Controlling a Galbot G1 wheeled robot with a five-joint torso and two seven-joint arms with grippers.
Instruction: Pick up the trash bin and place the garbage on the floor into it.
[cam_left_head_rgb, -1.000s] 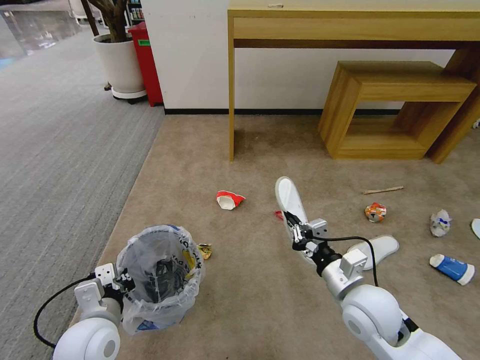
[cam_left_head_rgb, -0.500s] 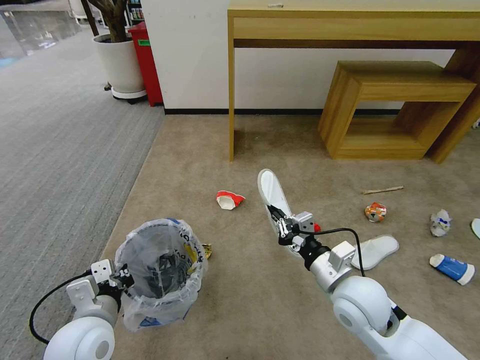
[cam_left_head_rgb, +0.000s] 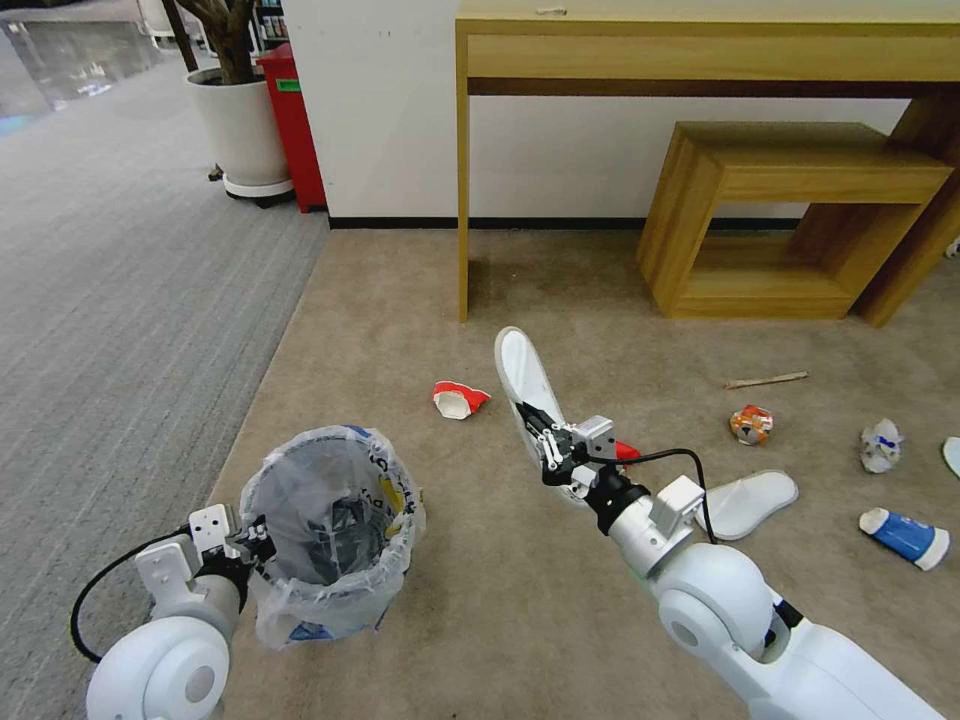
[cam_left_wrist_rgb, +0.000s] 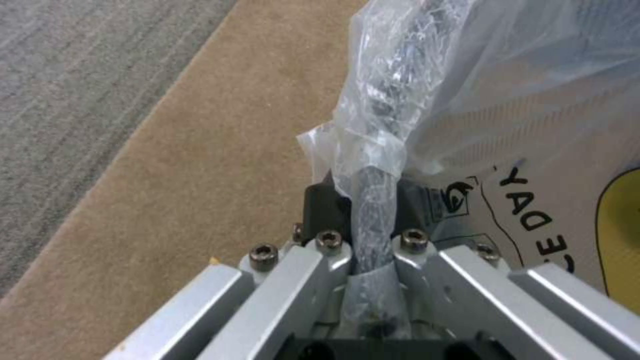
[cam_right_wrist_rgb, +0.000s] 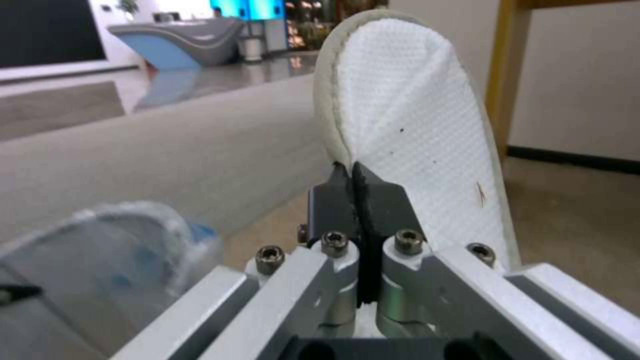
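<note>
Ahead of me, in the head view, my right gripper (cam_left_head_rgb: 540, 440) has its jaws pinched on a white slipper (cam_left_head_rgb: 525, 380), a flat oval sole that stands up and away from the jaws, lifted off the tan carpet (cam_left_head_rgb: 520, 600). My left gripper (cam_left_head_rgb: 255, 548) has its jaws closed on the rim of the trash bin (cam_left_head_rgb: 335, 530), a small round bin lined with a crinkled clear bag. Beyond my right jaws lies a crumpled red and white paper cup (cam_left_head_rgb: 458, 398); off to their right lie a second white slipper (cam_left_head_rgb: 750, 500), a crushed orange can (cam_left_head_rgb: 751, 424) and a thin wooden stick (cam_left_head_rgb: 766, 380).

From the left wrist, my jaws grip a fold of bag and the bin's rim (cam_left_wrist_rgb: 373, 210) between them. The film beside them is printed with dark letters reading "DAY" (cam_left_wrist_rgb: 530, 205) and a yellow patch; the rest of the wording is cut off.

From the right wrist, my dark fingertips (cam_right_wrist_rgb: 333, 200) are squeezed tight on the slipper's edge (cam_right_wrist_rgb: 413, 130). Its fabric is a dimpled white weave with a stitched cream border. The bin's bagged rim (cam_right_wrist_rgb: 133, 235) sits low to one side of the jaws.
</note>
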